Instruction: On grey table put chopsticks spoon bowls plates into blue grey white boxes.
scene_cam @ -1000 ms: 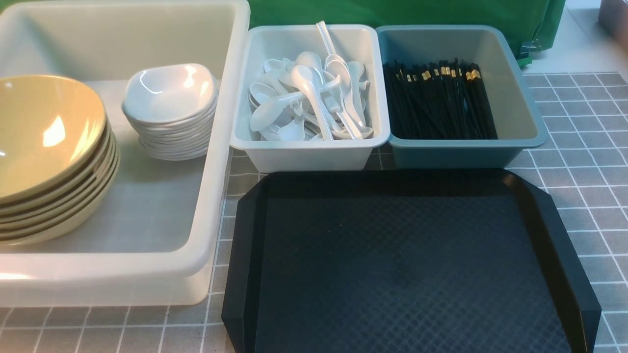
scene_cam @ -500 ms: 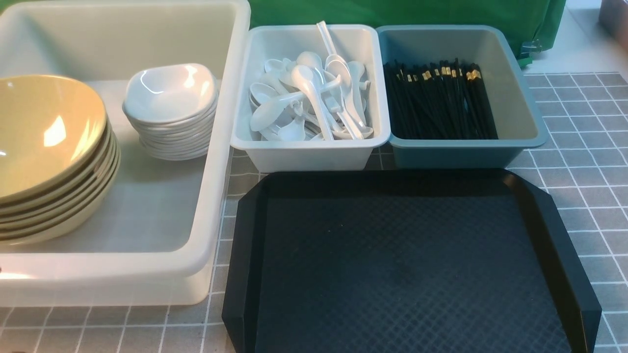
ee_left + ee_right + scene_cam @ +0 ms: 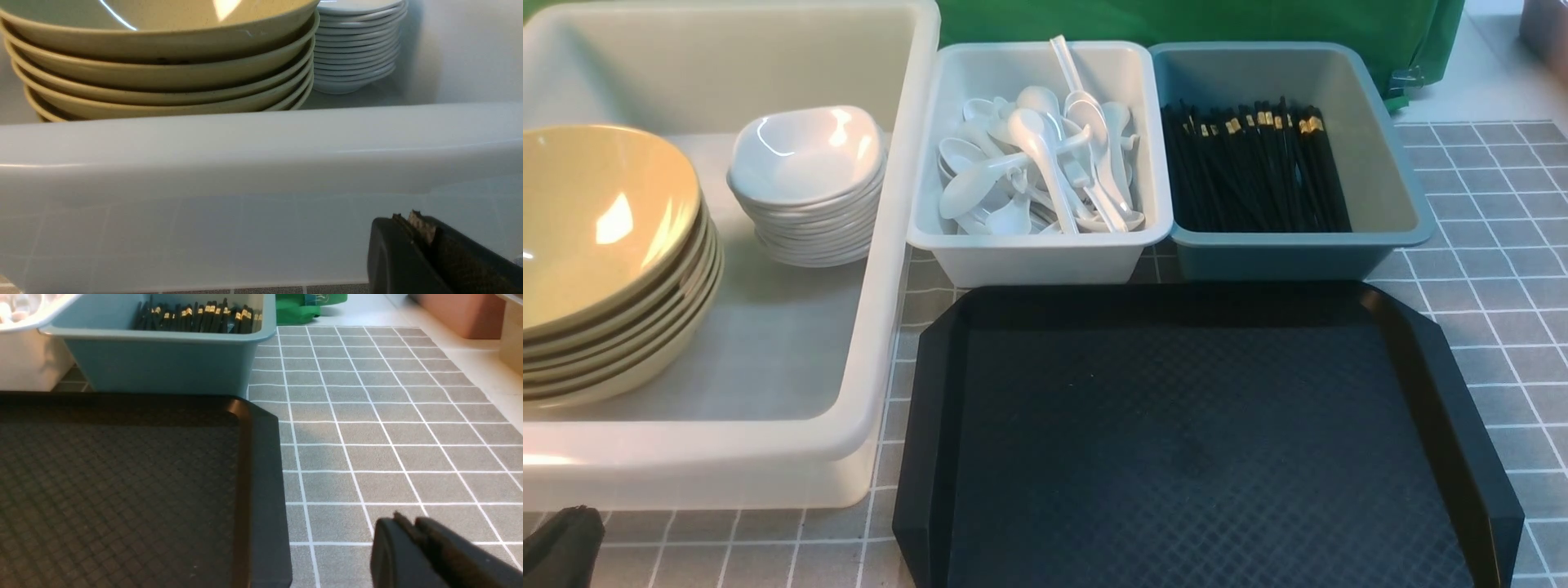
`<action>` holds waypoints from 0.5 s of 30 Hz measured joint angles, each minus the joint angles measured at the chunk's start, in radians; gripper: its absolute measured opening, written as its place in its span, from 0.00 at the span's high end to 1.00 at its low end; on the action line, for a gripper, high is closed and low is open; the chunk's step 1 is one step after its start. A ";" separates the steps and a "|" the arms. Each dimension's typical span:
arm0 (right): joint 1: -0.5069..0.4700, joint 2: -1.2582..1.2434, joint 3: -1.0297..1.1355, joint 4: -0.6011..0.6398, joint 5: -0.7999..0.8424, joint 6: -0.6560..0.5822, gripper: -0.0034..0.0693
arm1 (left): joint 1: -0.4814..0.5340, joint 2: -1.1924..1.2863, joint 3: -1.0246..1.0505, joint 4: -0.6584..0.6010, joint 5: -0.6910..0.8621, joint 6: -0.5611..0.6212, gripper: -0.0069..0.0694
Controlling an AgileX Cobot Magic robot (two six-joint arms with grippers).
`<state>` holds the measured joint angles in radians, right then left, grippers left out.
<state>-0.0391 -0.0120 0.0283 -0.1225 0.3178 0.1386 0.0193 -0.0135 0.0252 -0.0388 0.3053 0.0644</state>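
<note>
— At lower left of the front view, the left gripper [image 3: 560,545] shows, fingers pressed together, empty. The right gripper [image 3: 412,528]?
— Clenched too. Bowls [image 3: 600,245] and plates [image 3: 805,184] sit in the white tub [image 3: 768,445], upper left.

No readable text, labels or numbers (any view, any object)

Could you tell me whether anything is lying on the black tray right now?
No, the black tray shows only its bare diamond-textured surface in the front view.
</note>
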 joint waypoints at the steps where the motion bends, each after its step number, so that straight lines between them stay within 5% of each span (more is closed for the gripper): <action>1: 0.000 0.000 0.000 0.000 0.000 0.000 0.83 | 0.000 0.000 0.000 -0.001 0.000 0.000 0.92; 15: 0.000 0.000 0.000 0.000 0.000 0.000 0.82 | 0.000 0.000 0.000 -0.001 0.000 0.000 0.92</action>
<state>-0.0391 -0.0120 0.0283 -0.1225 0.3178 0.1386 0.0193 -0.0135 0.0252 -0.0396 0.3053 0.0644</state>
